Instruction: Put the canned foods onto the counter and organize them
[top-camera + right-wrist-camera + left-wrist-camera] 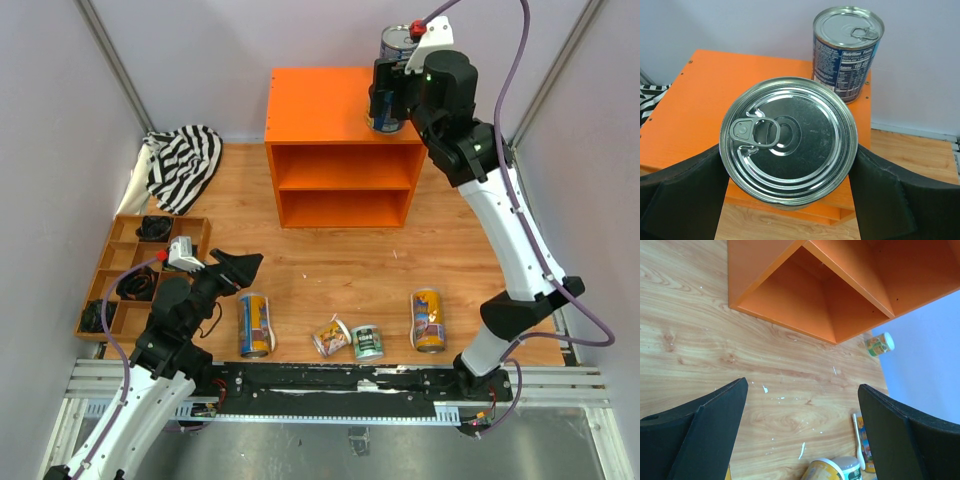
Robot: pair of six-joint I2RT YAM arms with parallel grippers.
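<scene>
Blue-labelled can [385, 122] pinched upright in right gripper [388, 102] at counter [310, 100] top, right front corner.
Top view: second blue can [400, 42] stands behind; tall can [254, 323] lies on table [340, 262] near left gripper [232, 270], wide open, empty. Left wrist: nothing between jaws. Right wrist: rear label reads "Nutrition Facts".

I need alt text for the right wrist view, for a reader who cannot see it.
A wide silver-topped can with a pull tab, seen from above, is held between two black fingers over the orange counter. A second, blue-labelled can stands upright behind it near the counter's far right corner.
</scene>
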